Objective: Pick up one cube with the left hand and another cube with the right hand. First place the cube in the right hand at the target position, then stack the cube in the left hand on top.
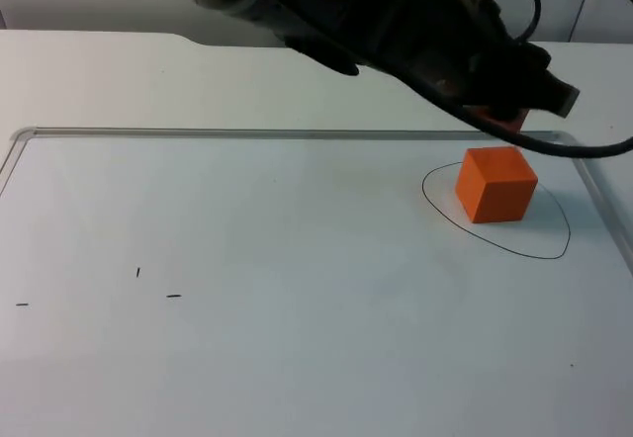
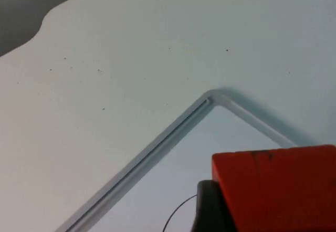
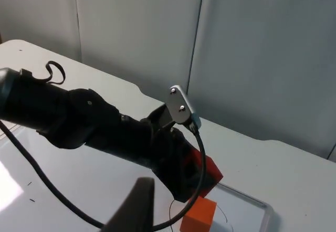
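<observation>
Gripping a red-orange cube [image 2: 278, 190] between its fingers, the left gripper [image 1: 504, 111] reaches across from the upper left to hang over the far right of the table [image 1: 297, 358], just behind and above the second cube [image 1: 497, 184]. From the right wrist view the held cube [image 3: 206, 173] sits clamped at the end of the black arm, above the cube [image 3: 198, 215] lying on the table. That lower cube is plain orange with sharp edges, resting flat inside a thin black hand-drawn oval outline [image 1: 554, 249] on a whiteboard-like sheet with a raised pale border [image 1: 247, 133]. The left arm's dark body crosses the upper part of the top view and hides much of the held cube, leaving a small red patch [image 1: 502, 116] showing. A few short black pen marks [image 1: 173, 296] lie well apart on the sheet's left side. The right gripper [image 3: 131, 211] shows one blurred dark fingertip, raised well off the table; whether it is open cannot be told. A grey partition wall [image 3: 252, 48] stands behind the table.
</observation>
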Action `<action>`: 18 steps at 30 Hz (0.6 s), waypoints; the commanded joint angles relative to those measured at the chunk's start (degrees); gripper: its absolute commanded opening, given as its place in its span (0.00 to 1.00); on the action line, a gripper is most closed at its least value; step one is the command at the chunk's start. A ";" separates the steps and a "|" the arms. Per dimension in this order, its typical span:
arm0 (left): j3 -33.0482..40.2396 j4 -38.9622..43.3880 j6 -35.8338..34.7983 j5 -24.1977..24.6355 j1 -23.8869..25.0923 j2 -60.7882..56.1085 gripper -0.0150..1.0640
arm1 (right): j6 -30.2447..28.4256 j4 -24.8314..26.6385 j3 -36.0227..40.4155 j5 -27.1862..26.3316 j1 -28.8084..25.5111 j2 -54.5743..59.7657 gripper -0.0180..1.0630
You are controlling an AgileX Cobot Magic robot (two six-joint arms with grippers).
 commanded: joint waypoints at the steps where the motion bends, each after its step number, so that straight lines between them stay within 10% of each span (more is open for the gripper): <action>1: -1.58 -1.51 0.05 3.82 -0.49 0.05 0.01 | 0.18 -0.16 0.28 -0.75 0.22 -0.35 0.99; 7: -3.78 -5.89 7.35 14.18 -0.49 0.05 0.01 | 0.18 -0.16 0.28 -0.52 0.22 -0.35 0.99; 13: -1.69 -20.89 30.00 22.67 0.92 0.18 0.01 | 0.18 -0.16 0.28 0.54 0.22 -0.35 0.99; 18: -1.18 -20.89 32.47 27.18 1.83 1.82 0.01 | 0.18 -0.88 0.28 0.25 0.22 -0.35 0.99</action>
